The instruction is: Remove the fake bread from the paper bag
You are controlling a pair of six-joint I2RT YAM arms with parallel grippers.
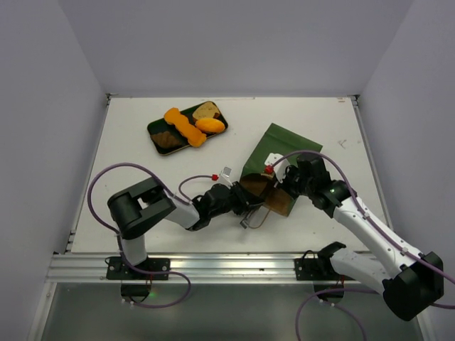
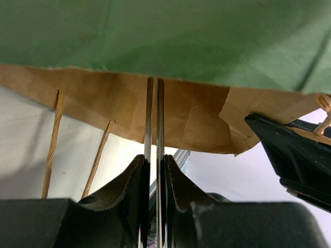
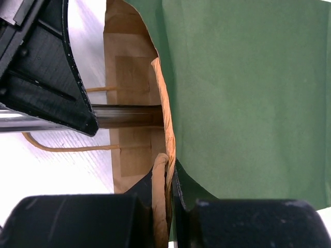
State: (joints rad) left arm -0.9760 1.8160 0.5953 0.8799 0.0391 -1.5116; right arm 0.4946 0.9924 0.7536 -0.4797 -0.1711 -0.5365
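Top external view: on the white table [image 1: 320,121], the dark green paper bag [image 1: 284,145] lies on its side right of centre, and I can't tell what is inside it. Upper left, the green tray [image 1: 154,129] holds the fake bread [image 1: 186,126]. In the wrist views, my left claw [image 2: 153,88] and right claw [image 3: 166,175] each pinch the bag's kraft rim.

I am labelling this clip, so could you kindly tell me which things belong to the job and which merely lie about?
Job: paper bag, fake bread, left fingers and right fingers pinching the bag's rim.
Lying about: green tray, table.
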